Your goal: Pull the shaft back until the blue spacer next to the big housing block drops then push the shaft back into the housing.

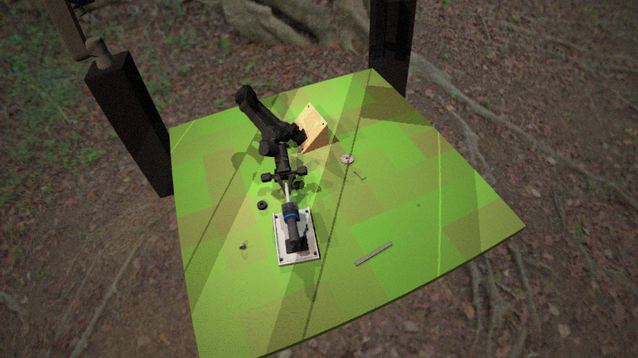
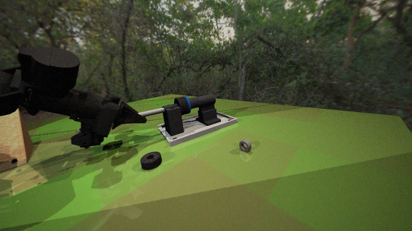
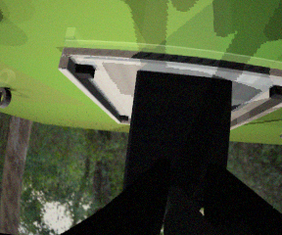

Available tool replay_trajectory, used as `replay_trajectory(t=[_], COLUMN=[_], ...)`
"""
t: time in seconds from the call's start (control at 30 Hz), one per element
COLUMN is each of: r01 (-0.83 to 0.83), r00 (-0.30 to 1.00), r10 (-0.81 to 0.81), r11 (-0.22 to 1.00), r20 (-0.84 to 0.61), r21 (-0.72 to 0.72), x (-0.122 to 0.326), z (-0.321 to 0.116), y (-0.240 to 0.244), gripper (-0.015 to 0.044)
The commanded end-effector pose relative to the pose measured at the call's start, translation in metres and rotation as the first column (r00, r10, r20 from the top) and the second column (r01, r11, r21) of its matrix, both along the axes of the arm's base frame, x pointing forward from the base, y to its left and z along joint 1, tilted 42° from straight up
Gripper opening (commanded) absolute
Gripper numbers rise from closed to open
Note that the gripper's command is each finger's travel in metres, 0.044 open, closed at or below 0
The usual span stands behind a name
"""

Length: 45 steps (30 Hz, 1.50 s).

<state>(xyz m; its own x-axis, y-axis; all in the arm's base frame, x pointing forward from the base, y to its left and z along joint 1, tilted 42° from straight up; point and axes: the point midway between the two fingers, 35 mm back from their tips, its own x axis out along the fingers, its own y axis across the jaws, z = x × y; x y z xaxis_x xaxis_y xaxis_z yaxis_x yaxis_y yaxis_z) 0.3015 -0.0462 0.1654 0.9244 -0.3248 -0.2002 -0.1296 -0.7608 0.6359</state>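
Blue Spacer Waits on Shaft as Hand Grips the Free End

Going left to right in the exterior view, a tan wedge (image 1: 310,125) (image 2: 12,137) comes first, beyond the arm from the fixture. The hand (image 1: 286,183) (image 2: 145,119) is pinching the pale shaft (image 1: 287,193) (image 2: 153,112) at its outer end, presumably because a firm hold there lets it draw the rod along its own line.

A black ring (image 1: 262,205) (image 2: 151,160) lies on the surface (image 1: 399,184) (image 2: 318,168) (image 3: 38,29), just beside the fixture's near corner and apart from it.

Next stands the upright support (image 2: 173,120) (image 3: 180,122) on the pale tray (image 1: 299,261) (image 2: 201,133) (image 3: 89,98), likely there to keep the shaft level. Past it sits a dark collar (image 2: 181,105), then the blue spacer (image 1: 292,215) (image 2: 188,104), up off the surface and against the dark housing (image 1: 293,236) (image 2: 206,101). It probably hangs there because the shaft runs through it.

Rightmost, a small grey ring (image 1: 242,246) (image 2: 245,145) (image 3: 2,97) rests on the surface towards its left edge in the top view.

The drop remains undone; a short, straight pull seems due, since too much travel could free the collar too.
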Motion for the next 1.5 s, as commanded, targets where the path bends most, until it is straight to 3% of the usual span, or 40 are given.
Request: replay_trajectory(t=[0.0, 1.47], r01=[-0.003, -0.003], r00=[1.000, 1.000], r10=[0.003, 0.003], r11=[1.000, 1.000], r20=[-0.001, -0.001], r21=[-0.002, -0.002], x=[-0.0005, -0.0044], z=[-0.0004, -0.0012], y=[0.0004, 0.0004], gripper=[0.0000, 0.0000])
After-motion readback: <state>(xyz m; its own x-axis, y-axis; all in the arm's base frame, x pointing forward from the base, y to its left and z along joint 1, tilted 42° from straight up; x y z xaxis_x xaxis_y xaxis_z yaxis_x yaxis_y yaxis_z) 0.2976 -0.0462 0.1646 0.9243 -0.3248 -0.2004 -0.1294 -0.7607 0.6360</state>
